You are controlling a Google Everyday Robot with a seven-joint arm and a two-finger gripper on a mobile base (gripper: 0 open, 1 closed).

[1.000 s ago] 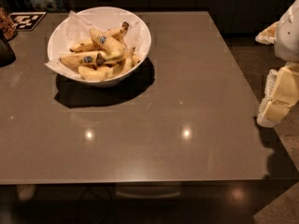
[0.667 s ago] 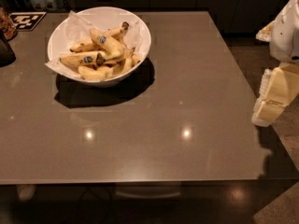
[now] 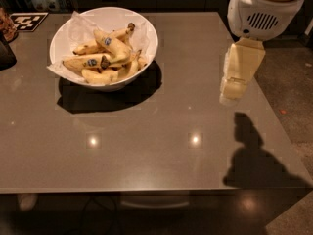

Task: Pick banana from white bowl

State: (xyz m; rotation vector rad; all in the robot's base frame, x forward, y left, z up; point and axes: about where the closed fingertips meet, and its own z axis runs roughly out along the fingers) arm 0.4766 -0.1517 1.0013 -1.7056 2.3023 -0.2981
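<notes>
Grey table [image 3: 146,155] is filling your view, carrying the white bowl [image 3: 149,38] at its far left. Crinkled paper [image 3: 78,26] is cradling a loose heap there, so the top banana [image 3: 113,44] is lying exposed to a reach from above. Your gripper [image 3: 234,93] is hanging over the right side, well apart from the bowl; whether it is open you cannot tell. The banana is lying to its far left.

The claw [image 3: 231,93] is held pointing downward at upper right (hung beneath the white wrist housing [image 3: 261,14]).
</notes>
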